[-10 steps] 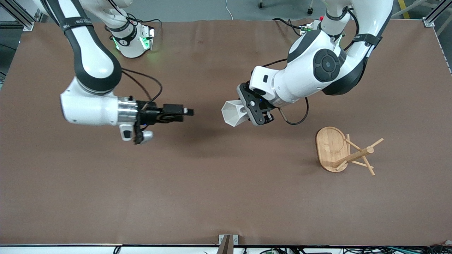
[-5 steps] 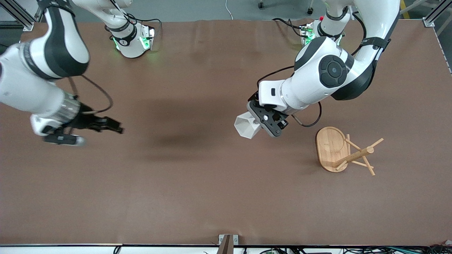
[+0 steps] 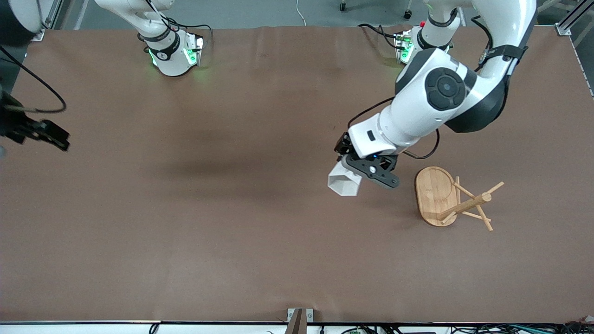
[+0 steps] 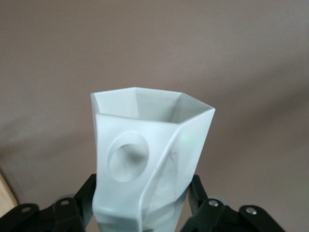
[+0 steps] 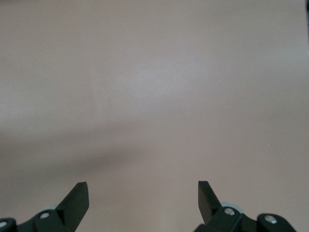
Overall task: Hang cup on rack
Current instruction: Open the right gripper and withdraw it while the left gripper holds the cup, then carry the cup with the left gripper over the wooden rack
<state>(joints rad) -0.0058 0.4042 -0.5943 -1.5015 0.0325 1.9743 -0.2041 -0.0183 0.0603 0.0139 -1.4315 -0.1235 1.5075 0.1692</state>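
Observation:
The white faceted cup (image 3: 343, 184) is held in my left gripper (image 3: 353, 177), which is shut on its lower part above the table, beside the rack. In the left wrist view the cup (image 4: 145, 140) fills the middle, its hexagon-like mouth pointing away from the gripper (image 4: 142, 205) and the handle's round hole facing the camera. The bamboo rack (image 3: 436, 195) rests toward the left arm's end of the table, its post and thin pegs (image 3: 478, 204) pointing away from the cup. My right gripper (image 3: 54, 136) is open and empty over the table's edge at the right arm's end; it also shows in the right wrist view (image 5: 143, 195).
The brown table mat (image 3: 232, 232) is bare in the middle and along the front edge. The two arm bases (image 3: 171, 51) stand along the edge farthest from the front camera. A sliver of the rack's base (image 4: 4, 193) shows in the left wrist view.
My left gripper has carried the cup toward the rack, lower in the front view, turning its mouth more toward the front edge. My right arm has swung away from the middle to its end of the table.

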